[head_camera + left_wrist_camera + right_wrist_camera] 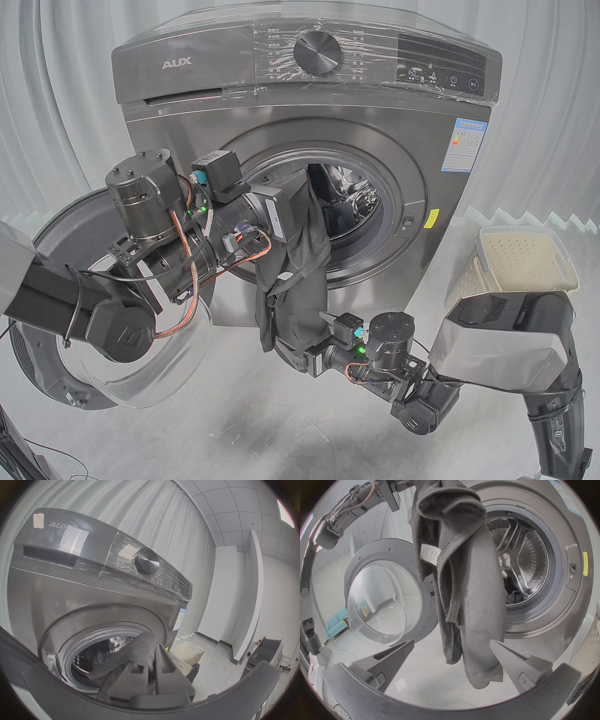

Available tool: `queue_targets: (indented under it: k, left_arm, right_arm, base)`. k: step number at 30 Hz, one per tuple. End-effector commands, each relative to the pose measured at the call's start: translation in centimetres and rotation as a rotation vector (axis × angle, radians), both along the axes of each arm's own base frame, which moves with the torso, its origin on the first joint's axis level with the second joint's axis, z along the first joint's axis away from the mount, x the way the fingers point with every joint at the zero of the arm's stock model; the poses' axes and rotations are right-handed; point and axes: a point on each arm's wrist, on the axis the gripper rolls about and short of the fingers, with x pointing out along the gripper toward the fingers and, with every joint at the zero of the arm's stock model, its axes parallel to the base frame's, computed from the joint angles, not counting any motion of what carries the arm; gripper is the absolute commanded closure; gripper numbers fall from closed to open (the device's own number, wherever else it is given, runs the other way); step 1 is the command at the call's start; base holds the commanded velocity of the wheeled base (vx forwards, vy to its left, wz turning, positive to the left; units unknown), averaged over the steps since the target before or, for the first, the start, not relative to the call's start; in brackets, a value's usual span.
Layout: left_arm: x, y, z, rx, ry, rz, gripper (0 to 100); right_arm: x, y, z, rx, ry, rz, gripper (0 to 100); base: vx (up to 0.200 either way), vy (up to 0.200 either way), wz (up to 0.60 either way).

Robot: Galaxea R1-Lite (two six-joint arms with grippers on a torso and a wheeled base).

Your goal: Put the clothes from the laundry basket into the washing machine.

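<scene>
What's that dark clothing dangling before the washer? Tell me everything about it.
The garment is dark grey, soft-looking cloth with stitched hems and a white label. It hangs bunched and folded before the open washing machine, pinched at its top by the left gripper. Its lower end dangles between the open fingers of the right gripper.

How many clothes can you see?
2. A dark garment hangs from the left gripper before the washing machine opening; another dark piece lies in the drum. More may hide there or in the laundry basket.

Pale pleated curtains hang behind, over a grey floor, under a panelled ceiling with one lit panel.
</scene>
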Motion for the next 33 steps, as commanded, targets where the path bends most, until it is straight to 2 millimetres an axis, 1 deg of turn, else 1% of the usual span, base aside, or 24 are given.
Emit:
queue_targets:
  k: [1,3,7,13,15,16,20,21,22,29,33]
  left_arm:
    - [0.0,0.0,0.0,0.0,0.0,0.0,100]
    - [0.0,0.0,-0.1,0.0,0.002,0.0,100]
    - [0.0,0.0,0.0,0.0,0.0,0.004,100]
    - [0.0,0.0,0.0,0.0,0.0,0.004,100]
    - [0.0,0.0,0.0,-0.001,-0.001,0.004,100]
    - [0.0,0.0,0.0,-0.001,-0.001,0.004,100]
    - [-0.2,0.1,0.3,-0.005,-0.008,0.004,100]
    - [-0.2,0.1,0.3,-0.005,-0.008,0.004,100]
    - [-0.2,0.1,0.3,-0.005,-0.008,0.004,100]
    - [-0.2,0.2,0.3,-0.007,-0.01,0.007,100]
    - [-0.3,0.2,0.4,-0.008,-0.011,0.007,100]
  right_arm:
    - [0.9,0.7,-0.8,0.009,-0.012,-0.003,0]
    - [1.1,0.9,-0.7,0.015,-0.021,-0.001,0]
    - [0.9,1.2,-0.7,0.01,-0.015,0.01,0]
    - [2.0,1.5,-0.3,0.018,-0.024,-0.003,0]
    - [3.0,1.4,-0.7,0.009,-0.015,-0.022,0]
    - [3.0,1.4,-0.7,0.009,-0.015,-0.022,0]
    - [6.3,0.1,-1.4,-0.047,-0.072,-0.094,0]
    - [6.4,0.0,-1.4,-0.047,-0.075,-0.1,0]
    - [7.2,-0.4,-1.7,-0.052,-0.079,-0.129,0]
    - [7.5,-0.8,-1.9,-0.059,-0.073,-0.145,0]
    - [8.0,-0.8,-1.7,-0.052,-0.08,-0.155,0]
  base:
    - [0.0,0.0,0.0]
    - [0.0,0.0,0.0]
    - [0.0,0.0,0.0]
    - [0.0,0.0,0.0]
    - [0.0,0.0,0.0]
    - [0.0,0.0,0.0]
    - [0.0,0.0,0.0]
    - [0.0,0.0,0.0]
    - [0.0,0.0,0.0]
    - [0.0,0.0,0.0]
    - [0.0,0.0,0.0]
